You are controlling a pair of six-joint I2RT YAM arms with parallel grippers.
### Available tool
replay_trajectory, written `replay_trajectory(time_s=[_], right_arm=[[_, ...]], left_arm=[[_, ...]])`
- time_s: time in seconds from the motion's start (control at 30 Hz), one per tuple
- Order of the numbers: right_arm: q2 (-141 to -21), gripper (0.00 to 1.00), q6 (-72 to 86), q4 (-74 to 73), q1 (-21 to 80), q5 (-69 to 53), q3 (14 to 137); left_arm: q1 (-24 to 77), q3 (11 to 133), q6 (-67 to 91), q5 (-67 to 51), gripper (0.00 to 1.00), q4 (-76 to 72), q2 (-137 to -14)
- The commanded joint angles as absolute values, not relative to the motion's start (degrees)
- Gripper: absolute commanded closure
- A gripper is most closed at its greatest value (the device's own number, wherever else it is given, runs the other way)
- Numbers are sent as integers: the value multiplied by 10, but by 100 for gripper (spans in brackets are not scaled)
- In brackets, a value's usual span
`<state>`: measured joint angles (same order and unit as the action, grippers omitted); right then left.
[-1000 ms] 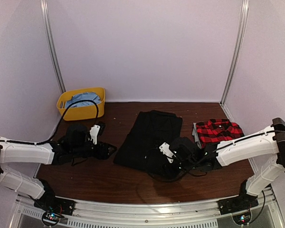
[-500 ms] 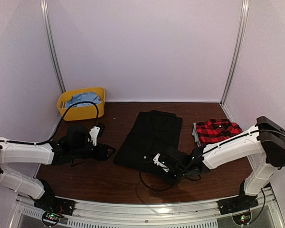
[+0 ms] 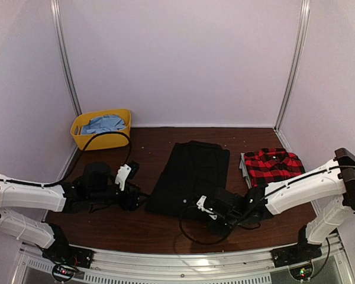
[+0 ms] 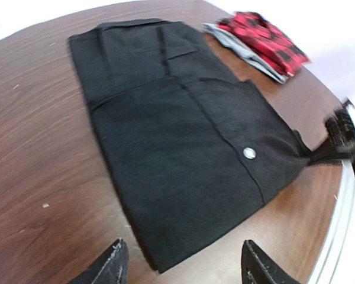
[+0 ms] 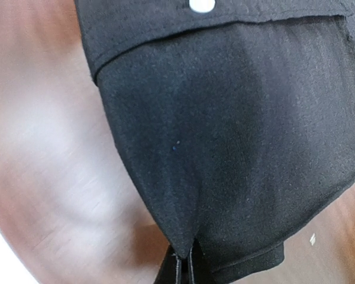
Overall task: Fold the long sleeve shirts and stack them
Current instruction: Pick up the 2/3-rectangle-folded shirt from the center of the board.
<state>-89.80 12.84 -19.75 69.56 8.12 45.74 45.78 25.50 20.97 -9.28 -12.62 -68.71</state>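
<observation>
The black long sleeve shirt [image 3: 192, 171] lies folded into a long strip in the middle of the table, its near end towards me. My right gripper [image 3: 188, 213] is shut on that near end's right corner [image 5: 192, 245], the cloth pinched between its jaws [image 5: 186, 267]. My left gripper [image 4: 183, 263] is open, its fingertips either side of the shirt's near left corner [image 4: 157, 260], just short of it. In the top view the left gripper [image 3: 141, 200] sits at the shirt's left edge. The red-and-black plaid shirt [image 3: 272, 164] lies folded at the right.
A yellow bin [image 3: 83, 142] holding blue cloth [image 3: 103, 123] stands at the back left. A black cable [image 3: 192, 234] loops on the table under the right arm. White walls close the table on three sides.
My right gripper has closed on the black shirt's near right corner. My left arm has moved right, up to the shirt's near left corner, still open.
</observation>
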Motion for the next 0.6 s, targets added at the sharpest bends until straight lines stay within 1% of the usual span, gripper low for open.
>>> replay_trajectory(time_s=[0.0, 0.23, 0.37, 0.57], right_arm=[[-828, 100, 170, -231, 710, 5, 427], [-755, 100, 215, -242, 719, -76, 407], [-726, 100, 237, -249, 719, -94, 394], [-677, 100, 259, -244, 717, -118, 372]], left_arm=[[504, 235, 139, -105, 34, -194, -674], [578, 227, 88, -111, 33, -198, -714], [619, 201, 65, -118, 28, -239, -718], [633, 191, 34, -103, 24, -265, -731]])
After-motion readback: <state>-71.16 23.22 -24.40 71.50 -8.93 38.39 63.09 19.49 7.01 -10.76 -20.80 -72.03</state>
